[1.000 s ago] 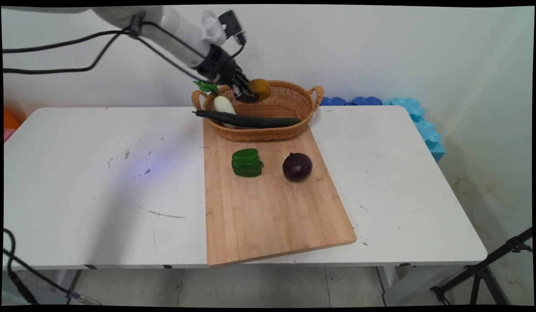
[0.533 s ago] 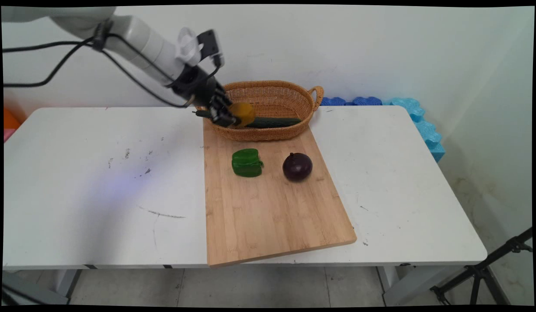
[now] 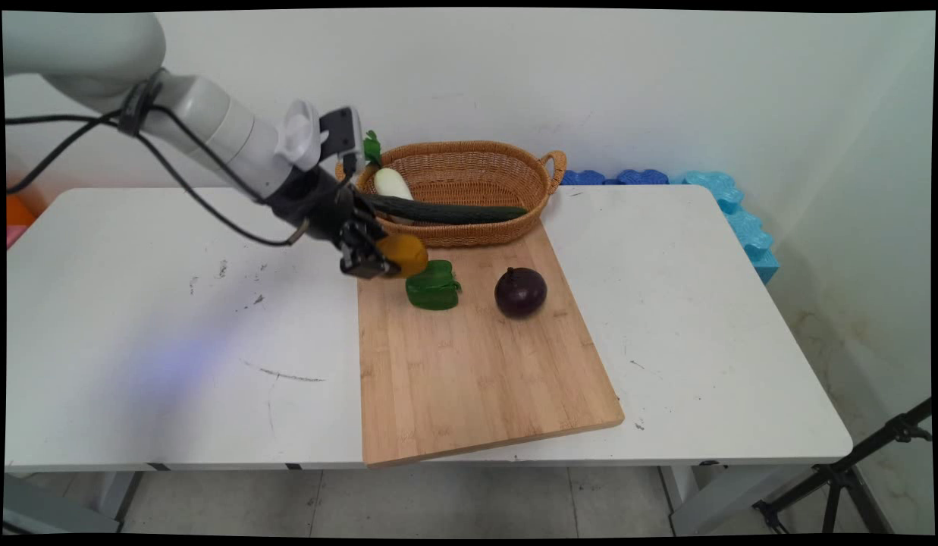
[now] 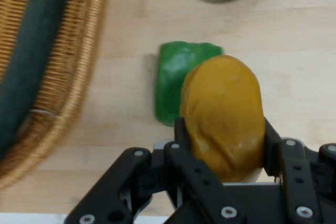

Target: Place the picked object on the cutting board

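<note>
While the near half of the wooden cutting board lies bare on the white table, the things on it gather toward its far end. The black gripper hangs over the board's far left corner, its two fingers clamped on either side of a yellow-brown potato, which is held off the board. In the hand view the potato fills the space between the fingers and hides part of a green pepper that lies on the wood beneath it.

In the main view that green pepper sits just beside the potato, to its right, and a dark purple onion stands upright on the board a little further right, apart from the pepper.

Beyond them a woven wicker basket rests at the board's far edge, near the wall. It holds a long dark green cucumber, which lies lengthwise across it and pokes out over the left rim, and behind it a white radish with green leaves leaning against the left end. Behind the cucumber, the right part of the basket's inside shows only wicker. Blue foam mats lie against the wall behind the table's right far corner.
</note>
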Robot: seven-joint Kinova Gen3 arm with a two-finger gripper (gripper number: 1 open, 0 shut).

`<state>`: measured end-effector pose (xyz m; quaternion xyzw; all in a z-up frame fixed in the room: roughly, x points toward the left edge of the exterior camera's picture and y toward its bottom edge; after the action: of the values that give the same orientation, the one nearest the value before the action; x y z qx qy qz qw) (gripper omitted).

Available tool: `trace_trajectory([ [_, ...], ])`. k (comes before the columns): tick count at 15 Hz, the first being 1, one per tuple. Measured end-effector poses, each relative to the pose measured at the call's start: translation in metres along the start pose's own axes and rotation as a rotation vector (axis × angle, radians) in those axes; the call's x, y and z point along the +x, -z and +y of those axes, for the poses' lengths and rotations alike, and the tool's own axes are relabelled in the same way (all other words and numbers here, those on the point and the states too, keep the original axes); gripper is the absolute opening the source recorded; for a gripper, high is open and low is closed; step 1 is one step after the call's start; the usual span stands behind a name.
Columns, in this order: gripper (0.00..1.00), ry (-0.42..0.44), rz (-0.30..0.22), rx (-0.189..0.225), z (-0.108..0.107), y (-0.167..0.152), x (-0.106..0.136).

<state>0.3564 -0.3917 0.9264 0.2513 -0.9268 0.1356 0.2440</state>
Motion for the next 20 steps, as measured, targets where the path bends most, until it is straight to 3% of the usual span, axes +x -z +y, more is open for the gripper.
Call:
trace_trajectory([
  [7, 0.0, 0.026, 0.005, -0.064, 0.033, -0.022, -0.012],
  [16, 0.0, 0.073, -0.001, -0.056, 0.045, -0.076, -0.017],
  [17, 1.0, 0.077, -0.002, -0.053, 0.045, -0.082, -0.017],
  [20, 1.0, 0.087, -0.004, -0.049, 0.046, -0.095, -0.017],
])
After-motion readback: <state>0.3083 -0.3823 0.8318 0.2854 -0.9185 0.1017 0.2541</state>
